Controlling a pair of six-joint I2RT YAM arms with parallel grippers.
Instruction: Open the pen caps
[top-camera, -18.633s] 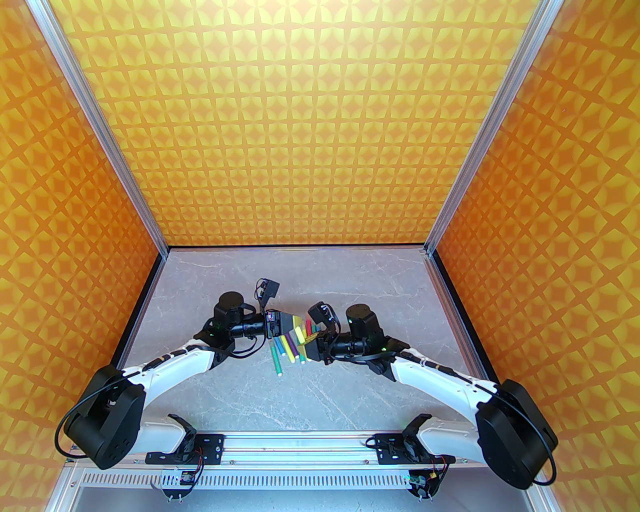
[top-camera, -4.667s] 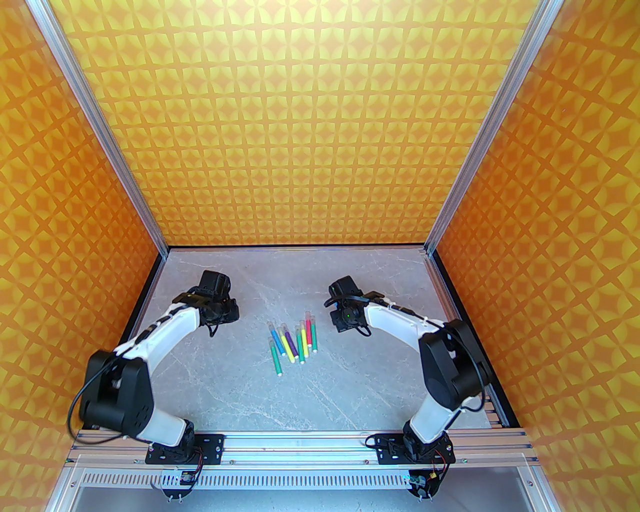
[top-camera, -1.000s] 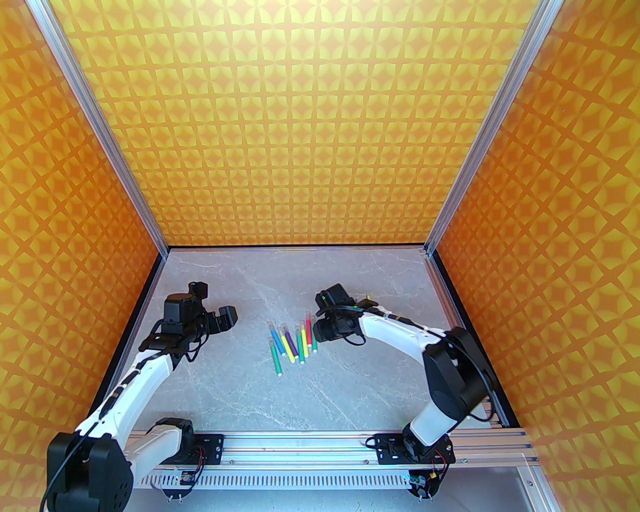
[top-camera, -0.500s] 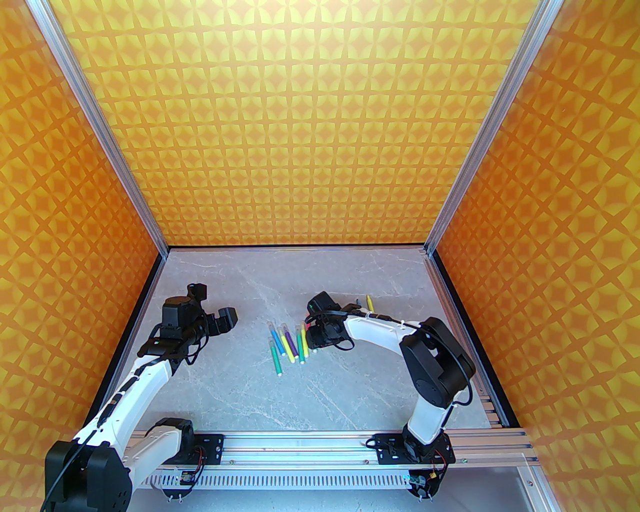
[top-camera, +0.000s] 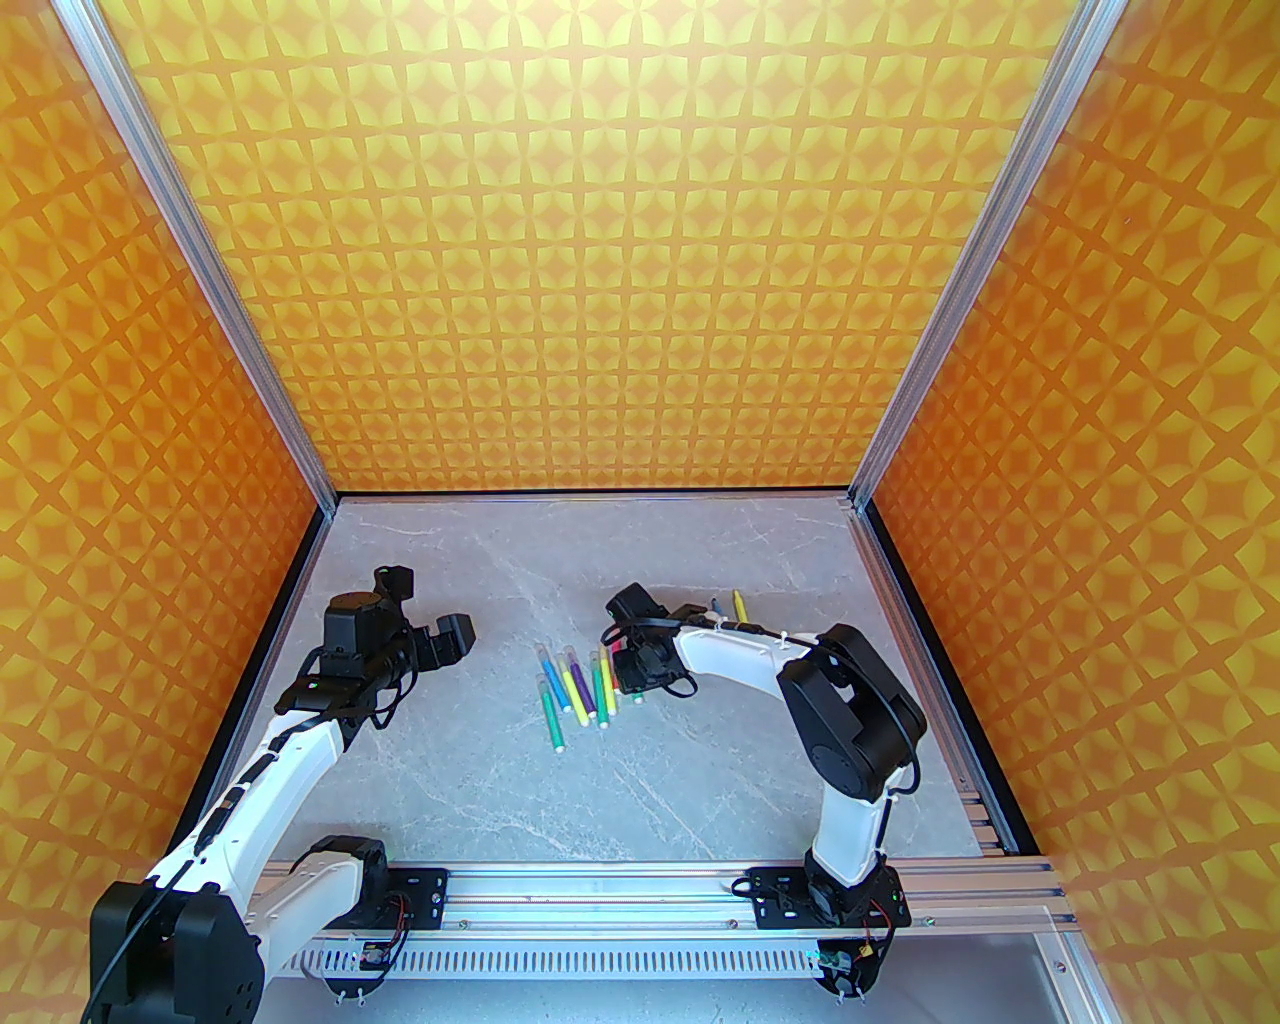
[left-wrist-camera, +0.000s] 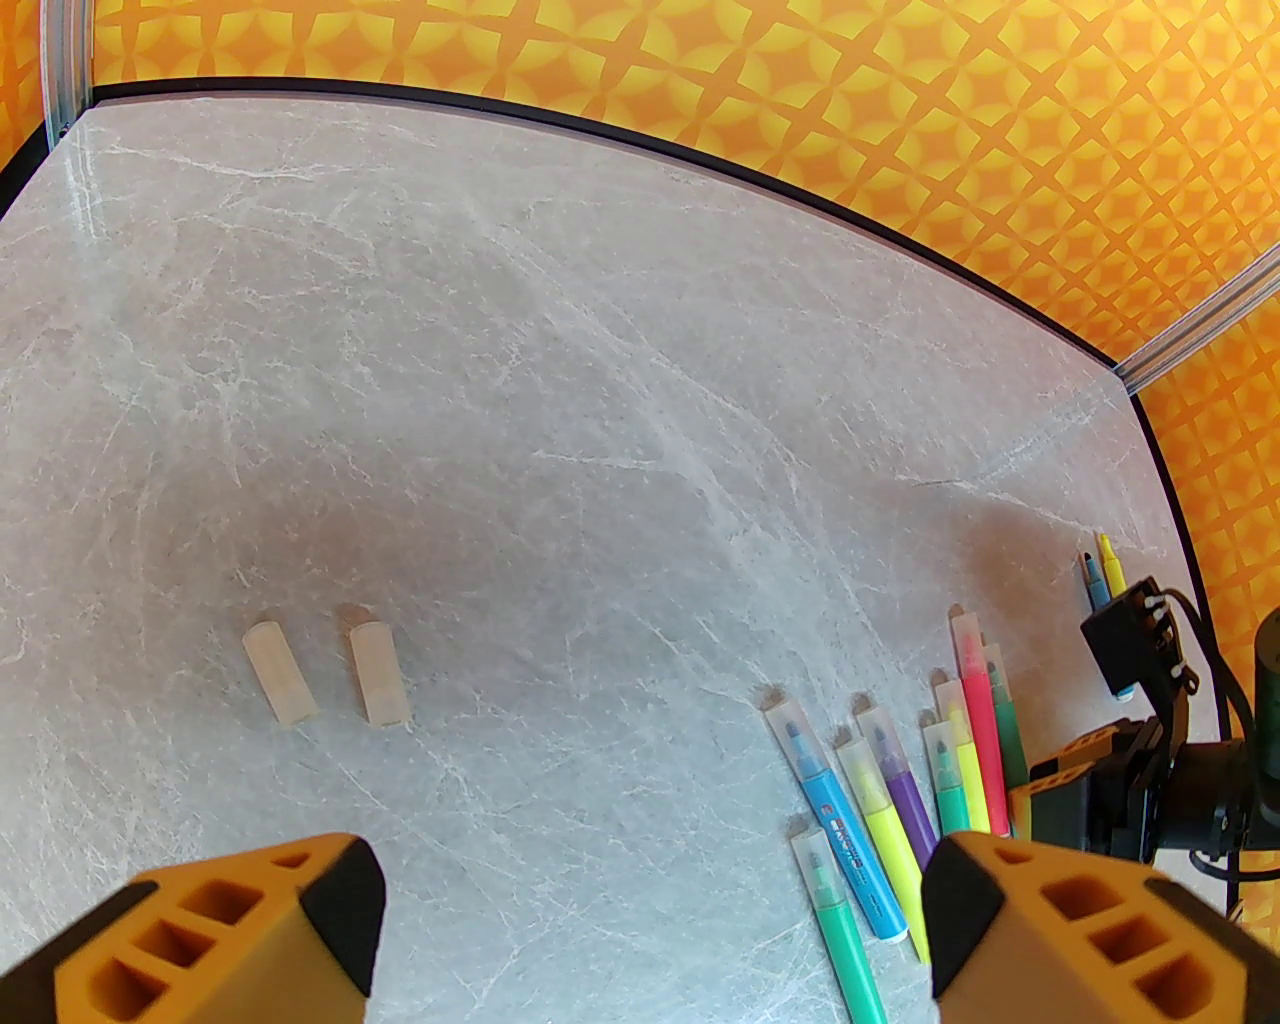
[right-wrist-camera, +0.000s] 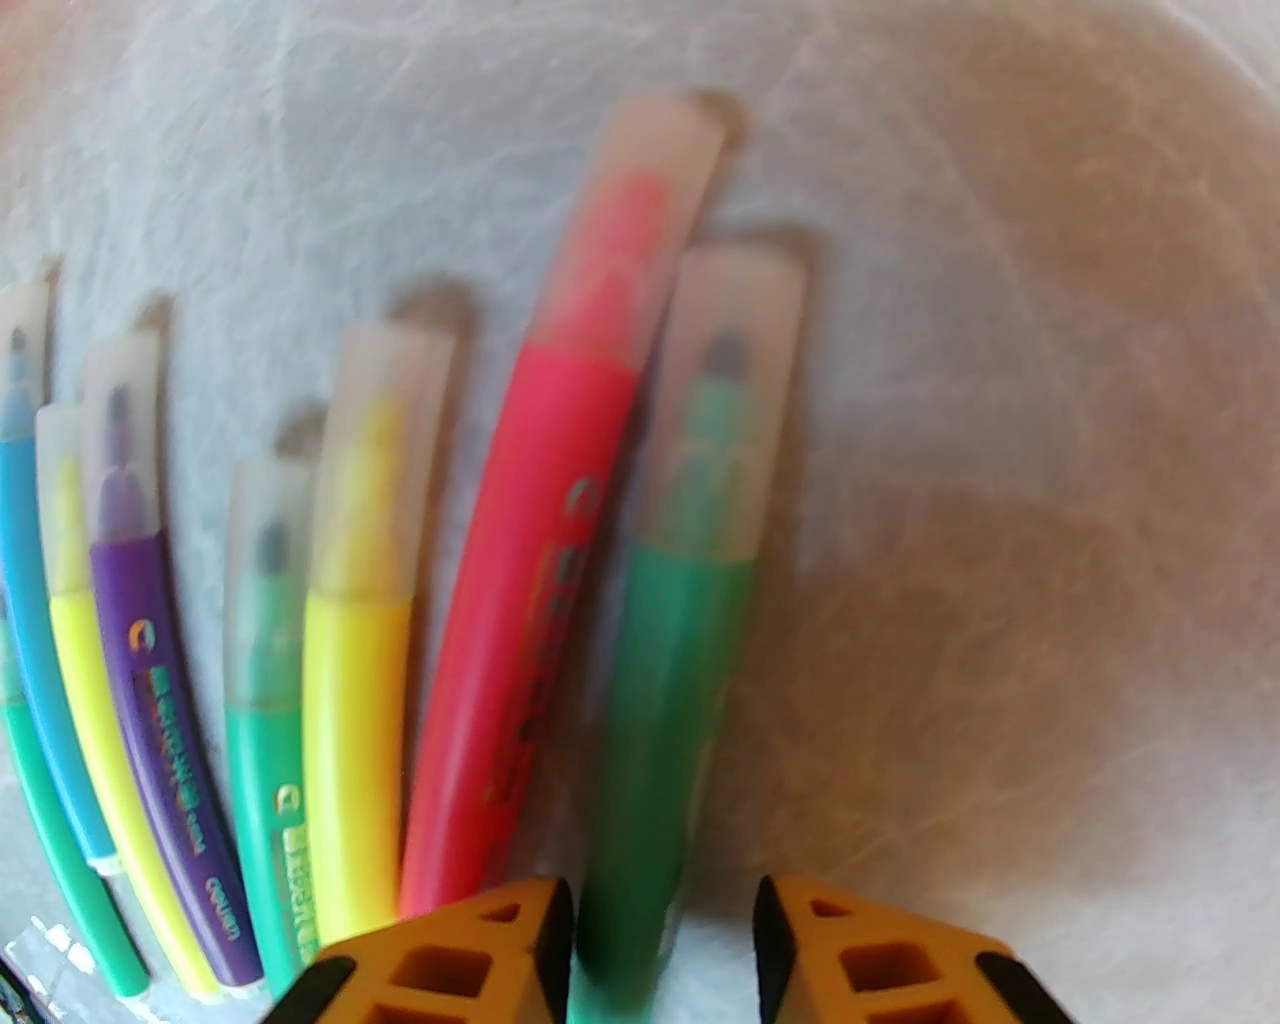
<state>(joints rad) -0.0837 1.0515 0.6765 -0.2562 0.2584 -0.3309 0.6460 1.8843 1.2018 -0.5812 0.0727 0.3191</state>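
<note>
Right gripper (right-wrist-camera: 660, 935) straddles green pen (right-wrist-camera: 680, 650) barrel, jaws not yet clamped. Centre it, grip firm, clear of cap (right-wrist-camera: 725, 400). Left gripper (left-wrist-camera: 650, 885) wide open, empty.

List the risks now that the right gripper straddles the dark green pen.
1. The pink-red pen lies against the dark green pen, so the right gripper may pinch or drag both.
2. Its fingers sit well back from the cap, so the pen may pivot when lifted.
</note>
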